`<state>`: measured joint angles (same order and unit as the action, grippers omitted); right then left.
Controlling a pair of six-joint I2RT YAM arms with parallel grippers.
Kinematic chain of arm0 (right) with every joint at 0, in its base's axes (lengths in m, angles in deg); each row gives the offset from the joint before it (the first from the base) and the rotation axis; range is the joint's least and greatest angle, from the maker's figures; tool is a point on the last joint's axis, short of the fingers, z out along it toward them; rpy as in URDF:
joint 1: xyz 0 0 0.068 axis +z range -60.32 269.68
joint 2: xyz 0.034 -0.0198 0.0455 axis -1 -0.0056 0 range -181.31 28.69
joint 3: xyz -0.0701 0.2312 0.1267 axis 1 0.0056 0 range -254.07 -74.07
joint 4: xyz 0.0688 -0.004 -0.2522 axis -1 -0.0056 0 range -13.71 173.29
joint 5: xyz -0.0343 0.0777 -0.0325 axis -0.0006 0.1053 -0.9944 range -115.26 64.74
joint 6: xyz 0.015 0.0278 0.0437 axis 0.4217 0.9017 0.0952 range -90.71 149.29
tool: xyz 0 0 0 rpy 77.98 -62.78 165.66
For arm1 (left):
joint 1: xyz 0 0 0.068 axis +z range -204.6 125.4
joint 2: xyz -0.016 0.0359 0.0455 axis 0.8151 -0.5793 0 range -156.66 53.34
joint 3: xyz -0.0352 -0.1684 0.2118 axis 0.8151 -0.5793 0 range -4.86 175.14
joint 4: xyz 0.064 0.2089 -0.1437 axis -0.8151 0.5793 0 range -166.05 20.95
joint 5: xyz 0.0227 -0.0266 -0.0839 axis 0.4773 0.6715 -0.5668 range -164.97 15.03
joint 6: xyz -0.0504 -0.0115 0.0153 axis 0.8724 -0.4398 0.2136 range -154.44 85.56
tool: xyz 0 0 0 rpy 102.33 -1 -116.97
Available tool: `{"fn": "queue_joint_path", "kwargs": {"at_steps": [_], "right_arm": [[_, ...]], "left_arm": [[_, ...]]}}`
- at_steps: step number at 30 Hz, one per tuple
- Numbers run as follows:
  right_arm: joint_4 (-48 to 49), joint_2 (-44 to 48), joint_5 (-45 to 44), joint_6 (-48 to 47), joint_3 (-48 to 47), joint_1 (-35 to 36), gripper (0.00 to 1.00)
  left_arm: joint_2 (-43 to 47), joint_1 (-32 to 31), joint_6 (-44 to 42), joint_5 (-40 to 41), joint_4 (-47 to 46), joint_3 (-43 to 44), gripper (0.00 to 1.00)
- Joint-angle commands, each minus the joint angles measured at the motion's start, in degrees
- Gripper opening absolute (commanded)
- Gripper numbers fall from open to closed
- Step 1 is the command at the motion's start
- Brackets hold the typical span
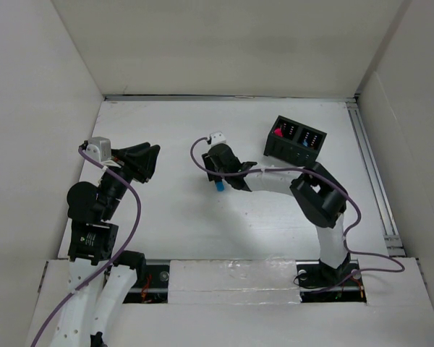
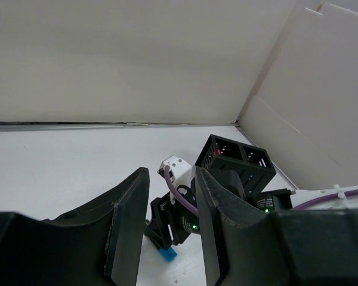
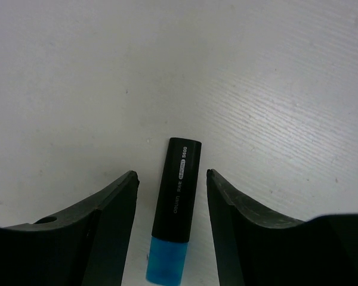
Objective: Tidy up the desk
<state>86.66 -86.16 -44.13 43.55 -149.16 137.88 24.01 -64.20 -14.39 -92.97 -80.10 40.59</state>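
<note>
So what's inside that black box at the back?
The black holder box shows a pink-red tip in one compartment and a blue tip in the other; its walls hide the rest of both.

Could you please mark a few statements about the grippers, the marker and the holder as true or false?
1. The right gripper is open, a finger on each side of the marker lying on the desk. True.
2. The marker's end nearest the wrist camera is red. False: it is blue.
3. The left gripper holds a pen. False: it is open and empty.
4. The black holder has things in it. True.
</note>
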Motion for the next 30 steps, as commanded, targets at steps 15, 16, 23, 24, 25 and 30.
{"fn": "queue_joint_path", "kwargs": {"at_steps": [15, 16, 23, 24, 25, 30], "right_arm": [[-1.9, -3.0, -0.1, 3.1, -1.0, 0.7, 0.45], [-1.5, -3.0, 0.0, 3.4, -0.7, 0.7, 0.46], [-1.0, -3.5, 0.6, 3.8, -0.2, 0.7, 0.4], [-0.9, -3.3, 0.4, 3.8, -0.1, 0.7, 0.35], [-0.7, -2.8, 0.2, 3.9, 0.2, 0.7, 0.29], [2.5, 4.4, -1.2, 3.5, 4.3, -0.1, 0.19]], "left_arm": [[0.6, 0.2, 0.1, -0.6, -3.1, -0.3, 0.33], [0.4, 0.2, 0.2, -0.5, -2.9, -0.2, 0.33], [0.8, 0.2, 0.1, 0.1, -2.6, -0.1, 0.34], [0.8, 0.2, 0.2, -0.1, -2.6, -0.1, 0.34], [1.1, 0.2, 0.1, -0.1, -2.7, -0.2, 0.33], [1.8, 0.2, 0.2, 1.3, -2.5, -0.3, 0.33]]}}
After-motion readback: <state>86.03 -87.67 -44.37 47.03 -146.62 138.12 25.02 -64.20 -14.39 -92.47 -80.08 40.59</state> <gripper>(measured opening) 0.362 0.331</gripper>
